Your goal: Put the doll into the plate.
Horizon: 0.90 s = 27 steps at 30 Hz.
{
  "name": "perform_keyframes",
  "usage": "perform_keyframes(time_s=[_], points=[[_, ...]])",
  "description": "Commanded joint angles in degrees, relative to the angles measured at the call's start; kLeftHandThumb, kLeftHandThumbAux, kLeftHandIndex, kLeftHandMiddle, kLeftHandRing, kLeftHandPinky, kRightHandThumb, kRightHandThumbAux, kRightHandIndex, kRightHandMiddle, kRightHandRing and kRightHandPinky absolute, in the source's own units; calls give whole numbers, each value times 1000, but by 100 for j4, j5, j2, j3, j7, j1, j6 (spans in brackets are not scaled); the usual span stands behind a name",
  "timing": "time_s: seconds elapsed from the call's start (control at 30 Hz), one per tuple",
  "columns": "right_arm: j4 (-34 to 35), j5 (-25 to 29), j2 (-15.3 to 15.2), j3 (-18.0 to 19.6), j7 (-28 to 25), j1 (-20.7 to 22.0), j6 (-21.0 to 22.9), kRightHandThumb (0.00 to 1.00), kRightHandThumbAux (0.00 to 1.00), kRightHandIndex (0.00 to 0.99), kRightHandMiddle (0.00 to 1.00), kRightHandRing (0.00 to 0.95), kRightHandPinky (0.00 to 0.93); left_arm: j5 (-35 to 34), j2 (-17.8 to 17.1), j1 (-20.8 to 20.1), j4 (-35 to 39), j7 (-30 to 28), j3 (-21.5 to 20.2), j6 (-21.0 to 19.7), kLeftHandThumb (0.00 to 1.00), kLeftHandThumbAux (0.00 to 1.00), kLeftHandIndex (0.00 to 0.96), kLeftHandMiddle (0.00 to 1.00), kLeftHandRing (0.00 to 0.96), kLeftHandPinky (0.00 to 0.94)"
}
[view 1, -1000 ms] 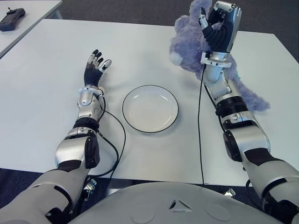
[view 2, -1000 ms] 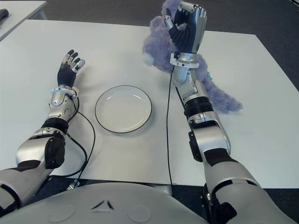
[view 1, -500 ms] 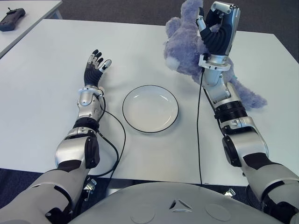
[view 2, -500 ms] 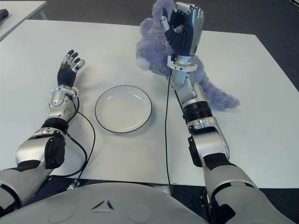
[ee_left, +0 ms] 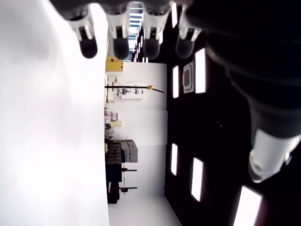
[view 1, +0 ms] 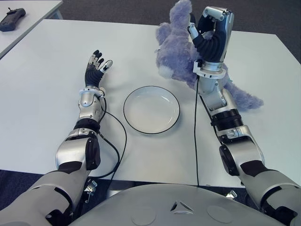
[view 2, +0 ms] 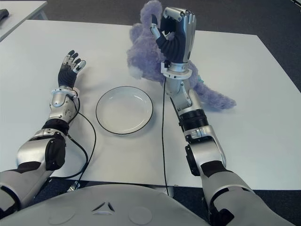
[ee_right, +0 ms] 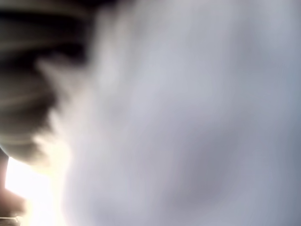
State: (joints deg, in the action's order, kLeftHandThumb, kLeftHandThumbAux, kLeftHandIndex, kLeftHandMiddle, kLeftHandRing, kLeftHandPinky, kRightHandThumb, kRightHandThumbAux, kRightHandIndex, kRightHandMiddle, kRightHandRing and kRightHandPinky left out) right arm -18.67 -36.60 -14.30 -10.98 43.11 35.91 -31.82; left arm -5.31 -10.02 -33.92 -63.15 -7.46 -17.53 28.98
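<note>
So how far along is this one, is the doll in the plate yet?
Not yet. Done: the right hand has grasped the purple doll and holds it above the table, one end trailing down beside the forearm. In hand: the carry. Left: bring it over the plate, which holds nothing, and release. The left hand shows open to the plate's left.

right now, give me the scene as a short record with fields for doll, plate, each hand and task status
doll: purple plush doll, lifted at one end, its other end trailing by the right forearm
plate: white plate with dark rim, nothing in it, on the white table
right hand: right hand shut on the doll, beyond and right of the plate
left hand: left hand open, left of the plate
status: doll not yet in plate
</note>
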Motion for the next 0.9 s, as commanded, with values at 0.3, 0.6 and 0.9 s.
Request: perform_keyframes(time_s=[0.3, 0.6, 0.9], points=[[344, -65, 116, -102, -307, -235, -218, 527, 725, 738, 864, 881, 881, 60, 583, 1377, -997, 350, 109, -422, 0, 605, 21, 73, 31, 0], [513, 128, 200, -211, -567, -351, -475, 570, 710, 722, 852, 872, 874, 175, 577, 1418, -981, 313, 224, -338, 0, 591, 7, 56, 22, 0], [535, 359, 285, -260, -925, -446, -744, 602, 704, 728, 846, 864, 863, 121, 612, 1390, -984, 281, 175, -385, 0, 601, 0, 64, 27, 0]])
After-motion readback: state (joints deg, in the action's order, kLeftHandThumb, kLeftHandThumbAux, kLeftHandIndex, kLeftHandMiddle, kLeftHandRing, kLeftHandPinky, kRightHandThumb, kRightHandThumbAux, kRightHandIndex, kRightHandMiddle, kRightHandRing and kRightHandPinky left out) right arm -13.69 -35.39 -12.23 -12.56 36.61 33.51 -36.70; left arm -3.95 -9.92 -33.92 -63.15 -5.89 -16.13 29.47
